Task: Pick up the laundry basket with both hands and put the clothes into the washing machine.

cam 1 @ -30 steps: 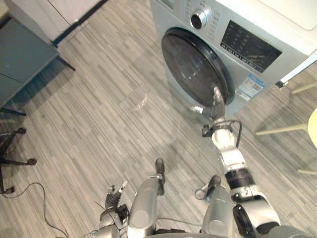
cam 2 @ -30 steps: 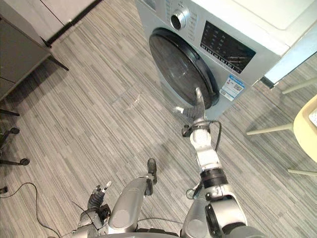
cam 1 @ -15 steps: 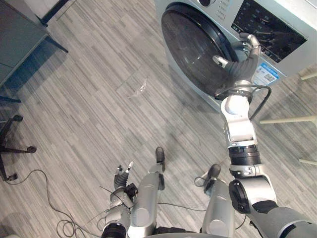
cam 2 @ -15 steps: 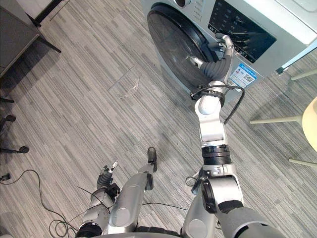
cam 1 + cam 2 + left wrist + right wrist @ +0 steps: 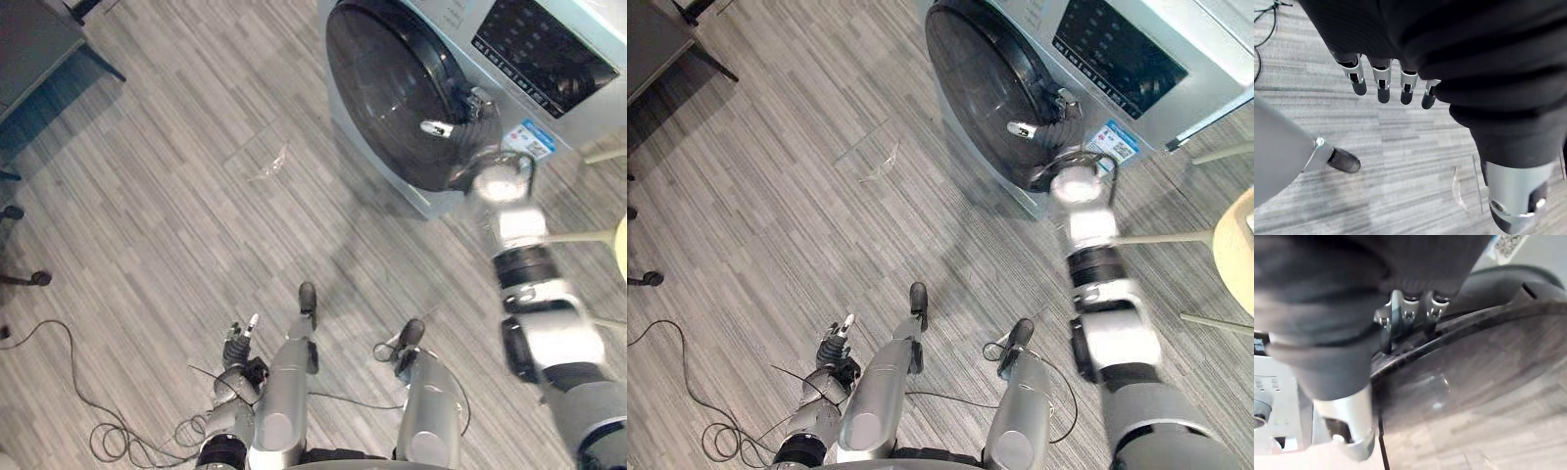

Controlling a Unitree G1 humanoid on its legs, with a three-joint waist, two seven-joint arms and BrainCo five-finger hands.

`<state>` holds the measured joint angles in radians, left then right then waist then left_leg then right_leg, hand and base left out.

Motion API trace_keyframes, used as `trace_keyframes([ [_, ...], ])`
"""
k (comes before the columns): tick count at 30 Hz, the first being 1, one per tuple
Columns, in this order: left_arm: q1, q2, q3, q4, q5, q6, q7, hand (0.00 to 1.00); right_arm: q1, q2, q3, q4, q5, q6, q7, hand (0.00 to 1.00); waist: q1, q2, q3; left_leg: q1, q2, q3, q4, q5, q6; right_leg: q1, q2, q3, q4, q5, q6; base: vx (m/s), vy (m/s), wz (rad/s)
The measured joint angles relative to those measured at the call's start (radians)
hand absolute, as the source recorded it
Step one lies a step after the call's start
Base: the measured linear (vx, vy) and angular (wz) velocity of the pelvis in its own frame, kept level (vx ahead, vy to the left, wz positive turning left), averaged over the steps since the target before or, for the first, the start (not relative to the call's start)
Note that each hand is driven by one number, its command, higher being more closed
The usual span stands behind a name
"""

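Fingers [image 5: 1409, 308], right hand [image 5: 468, 110]: hooked on right rim of dark round glass door [image 5: 392, 88], silver-grey washing machine [image 5: 578, 117]; advised: pull outward steadily. Left hand [image 5: 235, 354], near left: slack, empty.

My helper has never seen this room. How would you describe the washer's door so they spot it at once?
A silver-grey washing machine stands on the striped grey floor. On its front sits the door, where the right hand rests against the rim. It is round dark glass, unlike the flat rectangular control panel beside it.
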<state>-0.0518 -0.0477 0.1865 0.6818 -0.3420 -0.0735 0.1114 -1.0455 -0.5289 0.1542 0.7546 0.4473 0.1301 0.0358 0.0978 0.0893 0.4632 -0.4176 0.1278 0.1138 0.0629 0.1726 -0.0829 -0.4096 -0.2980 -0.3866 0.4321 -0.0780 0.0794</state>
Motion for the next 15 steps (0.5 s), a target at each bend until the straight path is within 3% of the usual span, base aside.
trace_keyframes([
  [3,-0.006,0.025,-0.037,0.039,0.0,0.004,-0.025,0.0,-0.018,-0.06,0.1,0.031,0.106,0.004,0.075,0.0,0.0,0.0,0.0,0.004,0.017,0.001,-0.028,0.001,-0.002,0.001,0.008,-0.024,0.01,-0.008,-0.012,-0.07,-0.104,0.16],
  [8,-0.021,0.039,-0.087,0.065,-0.001,0.009,-0.046,0.0,-0.017,-0.065,0.2,0.06,0.257,0.0,0.137,0.0,0.022,0.004,-0.003,0.016,0.029,0.001,-0.028,0.016,-0.014,-0.002,0.02,-0.026,0.037,-0.023,-0.03,-0.03,-0.124,-0.04],
  [15,-0.059,0.048,-0.117,0.087,0.0,0.01,-0.066,0.0,-0.004,0.037,0.22,0.104,0.391,-0.007,0.161,0.0,0.058,0.009,-0.005,0.008,0.029,-0.018,-0.03,0.068,-0.005,0.002,0.014,-0.049,0.064,-0.04,-0.025,0.05,-0.091,0.1],
])
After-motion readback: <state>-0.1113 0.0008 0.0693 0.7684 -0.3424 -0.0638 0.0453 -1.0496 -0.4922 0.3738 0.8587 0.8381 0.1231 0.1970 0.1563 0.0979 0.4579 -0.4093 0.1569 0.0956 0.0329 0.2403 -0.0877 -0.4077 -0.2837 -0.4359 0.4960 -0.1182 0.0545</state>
